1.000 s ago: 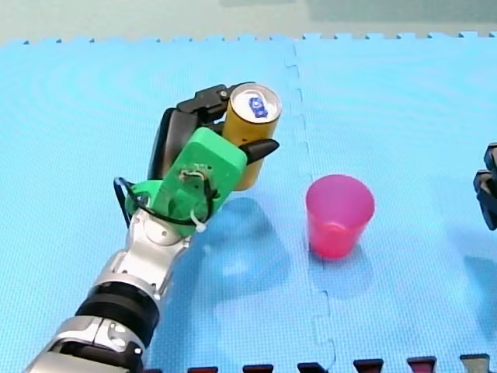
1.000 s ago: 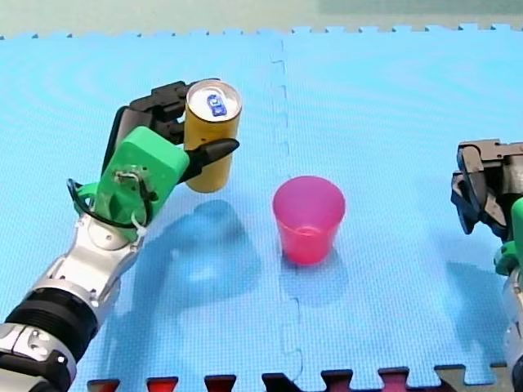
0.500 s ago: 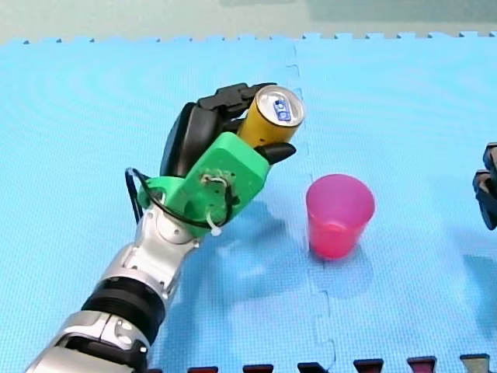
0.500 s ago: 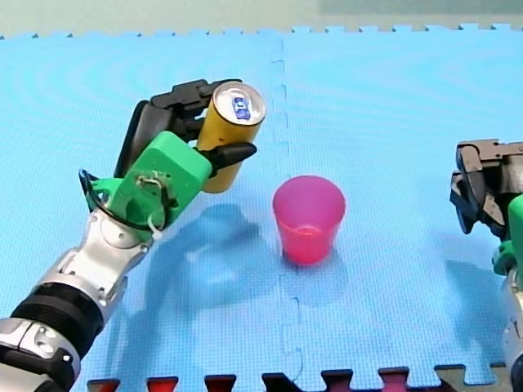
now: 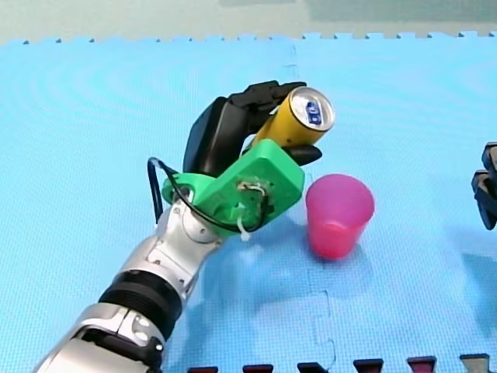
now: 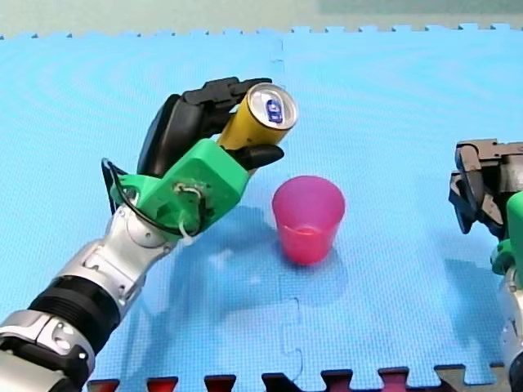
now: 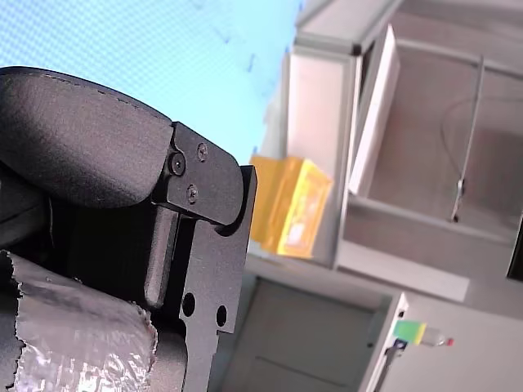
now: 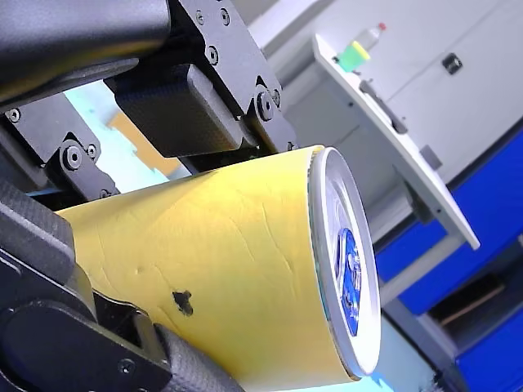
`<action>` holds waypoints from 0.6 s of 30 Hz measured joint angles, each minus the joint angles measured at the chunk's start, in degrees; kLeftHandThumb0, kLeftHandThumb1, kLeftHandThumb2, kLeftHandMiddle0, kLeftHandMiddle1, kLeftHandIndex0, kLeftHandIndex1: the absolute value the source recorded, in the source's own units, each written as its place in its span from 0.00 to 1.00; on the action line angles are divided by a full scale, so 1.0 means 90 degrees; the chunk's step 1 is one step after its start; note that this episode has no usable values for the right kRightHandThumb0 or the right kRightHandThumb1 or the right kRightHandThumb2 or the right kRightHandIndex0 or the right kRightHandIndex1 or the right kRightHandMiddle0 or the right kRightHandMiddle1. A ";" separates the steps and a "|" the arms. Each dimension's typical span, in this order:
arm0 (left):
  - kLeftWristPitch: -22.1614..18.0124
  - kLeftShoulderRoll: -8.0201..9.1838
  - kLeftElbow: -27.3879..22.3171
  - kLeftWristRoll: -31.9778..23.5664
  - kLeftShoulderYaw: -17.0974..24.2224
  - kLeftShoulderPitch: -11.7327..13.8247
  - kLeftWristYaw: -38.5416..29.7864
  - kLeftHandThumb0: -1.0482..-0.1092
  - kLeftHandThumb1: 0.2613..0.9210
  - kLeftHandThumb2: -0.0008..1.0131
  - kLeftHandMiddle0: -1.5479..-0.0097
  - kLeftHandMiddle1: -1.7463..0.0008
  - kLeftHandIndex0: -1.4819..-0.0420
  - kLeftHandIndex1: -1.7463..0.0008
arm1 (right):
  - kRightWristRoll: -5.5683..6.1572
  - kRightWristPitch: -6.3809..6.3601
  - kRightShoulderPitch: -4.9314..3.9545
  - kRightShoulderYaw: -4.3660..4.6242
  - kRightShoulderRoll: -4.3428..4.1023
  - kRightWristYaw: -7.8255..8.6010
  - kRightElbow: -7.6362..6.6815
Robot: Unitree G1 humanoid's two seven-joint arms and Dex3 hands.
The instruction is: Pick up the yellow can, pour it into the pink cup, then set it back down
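My left hand (image 5: 268, 128) is shut on the yellow can (image 5: 299, 124), held in the air and tilted with its silver top toward the pink cup (image 5: 338, 214). The can's top sits just up and left of the cup's rim. The cup stands upright on the blue foam mat (image 5: 404, 116). In the second wrist view the yellow can (image 8: 221, 269) lies between black fingers (image 8: 180, 106), its top with a blue tab turned sideways. My right hand (image 6: 482, 192) is at the right edge of the mat, apart from the cup, fingers curled and holding nothing.
The blue foam mat (image 6: 368, 98) has a seam running from its far edge down past the cup. Red and black blocks (image 6: 221, 384) line the near edge. The first wrist view holds black finger parts (image 7: 122, 188) and cabinets beyond the mat.
My left hand has carried the yellow can to the right toward the pink cup and tilted it further over. The right hand has not moved.
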 measured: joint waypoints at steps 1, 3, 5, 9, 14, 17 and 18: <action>0.0000 0.0000 0.0001 0.0039 -0.0024 -0.0008 0.0032 0.59 0.86 0.00 0.12 1.00 0.21 1.00 | -0.0001 0.0000 0.0000 0.0000 0.0002 -0.0001 0.0000; 0.0013 0.0000 0.0000 0.0107 -0.0081 -0.0023 0.0101 0.57 0.86 0.00 0.12 1.00 0.21 1.00 | -0.0001 0.0000 0.0001 0.0000 0.0004 -0.0006 0.0000; 0.0050 0.0000 -0.0004 0.0182 -0.0145 -0.0036 0.0186 0.56 0.86 0.00 0.12 1.00 0.21 1.00 | -0.0003 -0.0001 0.0002 0.0000 0.0007 -0.0012 -0.0001; 0.0115 0.0017 -0.0015 0.0363 -0.0277 -0.0058 0.0341 0.55 0.86 0.00 0.13 1.00 0.21 1.00 | -0.0003 -0.0001 0.0003 -0.0001 0.0014 -0.0024 -0.0001; 0.0157 0.0105 -0.0047 0.0623 -0.0471 -0.0094 0.0544 0.55 0.86 0.00 0.14 1.00 0.21 1.00 | 0.0004 -0.0001 0.0002 -0.0013 0.0019 -0.0017 0.0005; 0.0163 0.0175 -0.0068 0.0793 -0.0589 -0.0110 0.0697 0.56 0.86 0.00 0.15 1.00 0.22 1.00 | 0.0015 -0.0002 0.0002 -0.0023 0.0019 -0.0008 0.0013; 0.0166 0.0216 -0.0076 0.0901 -0.0661 -0.0116 0.0772 0.57 0.86 0.00 0.16 1.00 0.22 1.00 | 0.0016 -0.0003 0.0002 -0.0024 0.0021 -0.0007 0.0015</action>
